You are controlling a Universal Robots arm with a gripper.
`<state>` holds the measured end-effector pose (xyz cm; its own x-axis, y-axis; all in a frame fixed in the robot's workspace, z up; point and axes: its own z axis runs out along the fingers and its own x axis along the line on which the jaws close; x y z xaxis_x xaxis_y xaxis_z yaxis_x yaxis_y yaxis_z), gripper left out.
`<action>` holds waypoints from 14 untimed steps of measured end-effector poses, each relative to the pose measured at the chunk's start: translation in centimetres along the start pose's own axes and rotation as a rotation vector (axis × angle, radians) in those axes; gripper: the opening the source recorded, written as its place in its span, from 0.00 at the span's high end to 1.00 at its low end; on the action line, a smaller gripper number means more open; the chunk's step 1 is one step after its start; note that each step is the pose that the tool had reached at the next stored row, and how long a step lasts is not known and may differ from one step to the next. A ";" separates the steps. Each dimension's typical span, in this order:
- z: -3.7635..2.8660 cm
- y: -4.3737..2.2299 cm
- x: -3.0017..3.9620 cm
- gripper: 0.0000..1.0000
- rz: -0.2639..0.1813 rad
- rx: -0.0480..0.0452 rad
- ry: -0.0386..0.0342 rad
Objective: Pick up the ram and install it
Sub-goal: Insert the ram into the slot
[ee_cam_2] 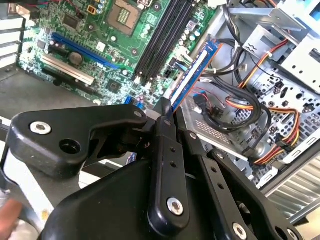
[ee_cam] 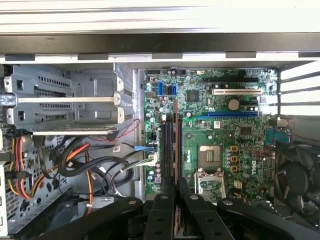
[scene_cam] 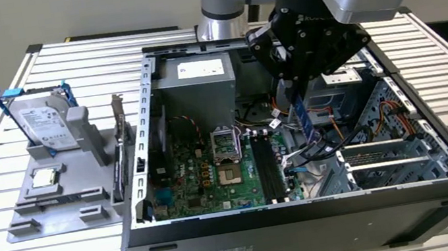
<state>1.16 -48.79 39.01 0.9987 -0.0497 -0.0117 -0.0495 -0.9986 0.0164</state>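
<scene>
Gripper [scene_cam: 293,88] above open computer case [scene_cam: 308,209]; fingers [ee_cam_2: 165,145] clenched on ram [ee_cam_2: 193,74]; stick held above motherboard [ee_cam: 220,125], clear of board; long axis runs parallel with empty memory slots [ee_cam: 166,150] well below.

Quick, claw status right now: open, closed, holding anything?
Claw: closed, holding the ram.
</scene>
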 end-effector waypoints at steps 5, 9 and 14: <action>0.00 0.00 0.00 1.00 0.003 0.0000 -0.0001; 0.06 0.00 0.04 1.00 0.003 0.0000 0.0000; 0.19 -0.02 0.33 1.00 0.003 0.0000 0.0000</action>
<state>1.49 -48.79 38.81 0.9986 -0.0523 -0.0117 -0.0521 -0.9985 0.0165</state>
